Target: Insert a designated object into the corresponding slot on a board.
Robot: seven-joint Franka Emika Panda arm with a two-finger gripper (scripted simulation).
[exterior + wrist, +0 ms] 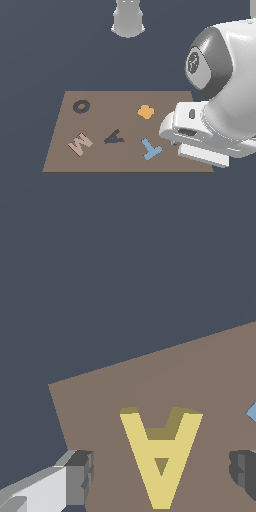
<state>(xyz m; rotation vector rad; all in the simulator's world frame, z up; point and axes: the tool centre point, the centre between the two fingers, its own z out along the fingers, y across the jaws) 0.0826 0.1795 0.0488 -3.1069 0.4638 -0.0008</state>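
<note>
**A:** Reading the exterior view from its left: on the flat brown rectangular board [100, 162] there is a dark ring-shaped O recess [81, 106], a tan M-shaped piece [80, 144], then the dark grey-navy A-shaped slot [115, 137], a small orange blob-shaped piece [145, 112] and a blue T-shaped piece [151, 149]. Where is the pale-yellow A-shaped block?

**B:** Not visible there; the white arm covers the board's corner on that view's right. The wrist view shows the pale-yellow A-shaped block [161, 456] lying flat on the brown sheet, near its edge, directly between the two dark fingertips [82, 471] of the gripper [162, 471].

**A:** So the jaws are spread?

**B:** Wide apart, holding nothing; each pad stands clear of the block's legs. The letter's long axis, apex to feet, runs across the line joining the pads, so closing would pinch its two slanted legs.

**A:** And the slot's direction?

**B:** I judge it lies past the blue T, toward the exterior view's left of the gripper, well apart.
</note>
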